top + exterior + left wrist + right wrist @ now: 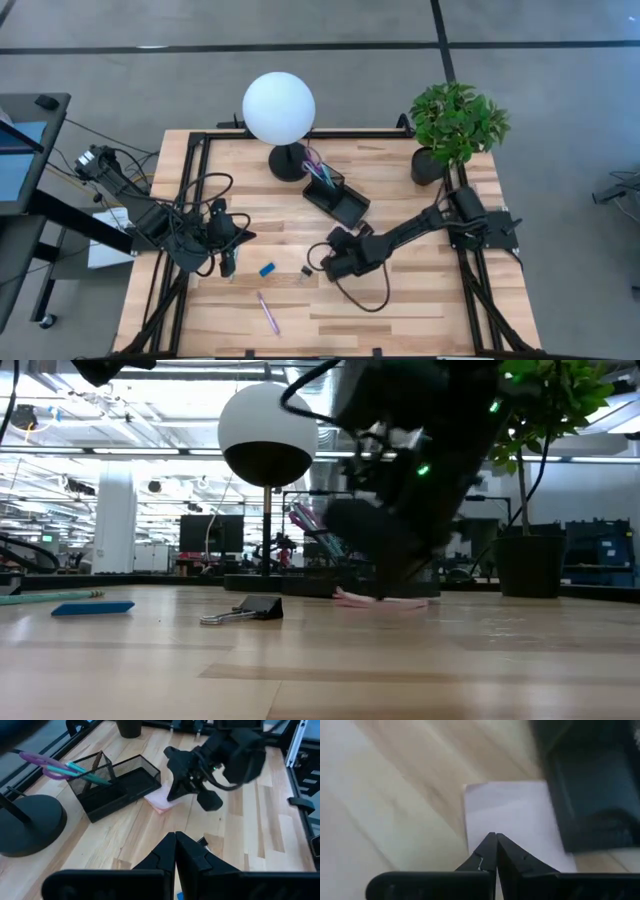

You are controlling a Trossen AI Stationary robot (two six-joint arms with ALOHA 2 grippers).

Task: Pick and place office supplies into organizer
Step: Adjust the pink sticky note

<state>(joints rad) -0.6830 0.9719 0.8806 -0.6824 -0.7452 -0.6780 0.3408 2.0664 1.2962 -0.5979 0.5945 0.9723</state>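
On the pale wooden table (420, 300), the black mesh organizer (338, 198) holds scissors beside the lamp base (287, 162). Right gripper (495, 836), clenched empty, hovers over the pink sticky-note pad (161, 800), hidden from above. Left gripper (175, 836) is clenched too.

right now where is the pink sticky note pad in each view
high view: not visible; the right gripper sits over that spot.
low view: pink sticky-note pad flat on the table, centre, under the dark arm.
left wrist view: pad against the organizer tray's corner, under the right gripper.
right wrist view: pale square ahead of the shut jaws.
Shared landmark: the organizer.
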